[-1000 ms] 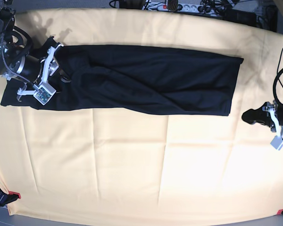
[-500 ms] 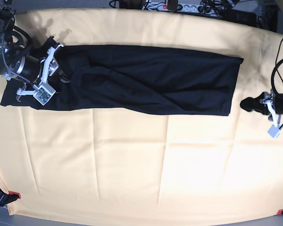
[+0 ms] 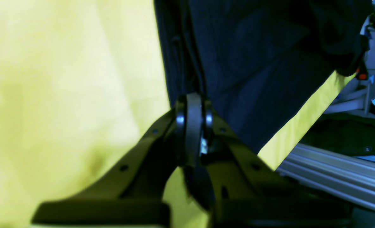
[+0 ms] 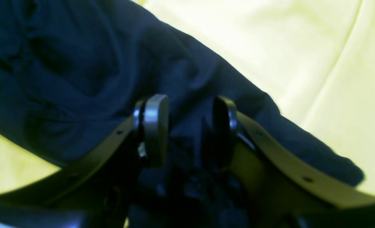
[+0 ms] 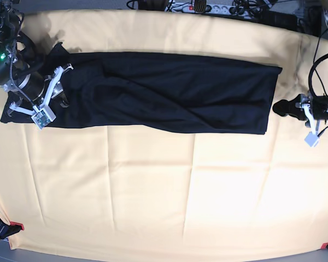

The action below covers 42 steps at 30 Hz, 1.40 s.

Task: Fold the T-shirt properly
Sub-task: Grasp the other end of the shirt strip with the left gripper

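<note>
I'm looking at a pale yellow-cream cloth (image 5: 153,191) covering the whole tabletop; it's showing straight fold creases running across and down, plus soft wrinkles near the far edge. Light is falling evenly from above, washing out the middle and near part of the cloth. Two small red clips (image 5: 16,225) are pinning the near corners, one at each side. Beyond the far edge I'm seeing a white power strip (image 5: 194,7) and a tangle of black cables (image 5: 246,8) lying on a grey floor. In the left wrist view, a silver aluminium frame rail (image 3: 333,171) is running below the table edge.
</note>
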Available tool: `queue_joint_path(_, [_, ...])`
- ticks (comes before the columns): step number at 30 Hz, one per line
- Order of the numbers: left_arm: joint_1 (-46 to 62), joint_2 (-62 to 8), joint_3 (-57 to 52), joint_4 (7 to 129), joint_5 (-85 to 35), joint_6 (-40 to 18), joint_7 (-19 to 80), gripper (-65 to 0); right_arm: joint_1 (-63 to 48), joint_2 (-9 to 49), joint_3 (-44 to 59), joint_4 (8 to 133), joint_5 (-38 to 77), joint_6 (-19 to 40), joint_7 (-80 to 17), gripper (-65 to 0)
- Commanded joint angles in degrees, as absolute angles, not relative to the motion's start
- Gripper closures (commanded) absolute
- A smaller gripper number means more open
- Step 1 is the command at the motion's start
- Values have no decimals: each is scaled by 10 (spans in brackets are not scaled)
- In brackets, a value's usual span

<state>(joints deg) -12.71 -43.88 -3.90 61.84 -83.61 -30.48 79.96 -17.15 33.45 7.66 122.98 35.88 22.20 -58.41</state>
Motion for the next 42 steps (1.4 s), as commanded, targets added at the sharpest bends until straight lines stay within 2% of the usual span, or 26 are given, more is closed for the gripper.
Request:
queue_joint_path(1, [-136, -444, -45, 625, -850, -304, 800, 0, -167, 335, 83, 1236, 361, 220, -570, -261])
queue_joint_path(6, [-136, -403, -45, 625, -828, -304, 800, 0, -167, 307, 83, 1236, 361, 221, -570, -261])
queue_joint_path(7, [-136, -398, -45, 625, -826, -304, 800, -59, -167, 306, 83, 1236, 361, 221, -570, -261])
queue_joint_path(10, [-136, -398, -45, 625, -825, -318, 800, -313, -167, 307, 83, 1236, 359, 223, -570, -261])
queue_joint_path(11, [-137, -402, -45, 625, -825, -317, 800, -374, -167, 306, 83, 1236, 359, 226, -570, -261])
queue_joint_path(12, [-137, -408, -45, 625, -825, -317, 800, -407, -167, 306, 83, 1236, 359, 227, -570, -261])
queue_joint_path(22, [-139, -473, -46, 625, -820, -317, 800, -412, -167, 306, 83, 1236, 360, 229, -565, -261])
queue_joint_path(42, [-103, -429, -45, 625, -824, -308, 800, -412, -167, 306, 83, 1236, 359, 229, -561, -261])
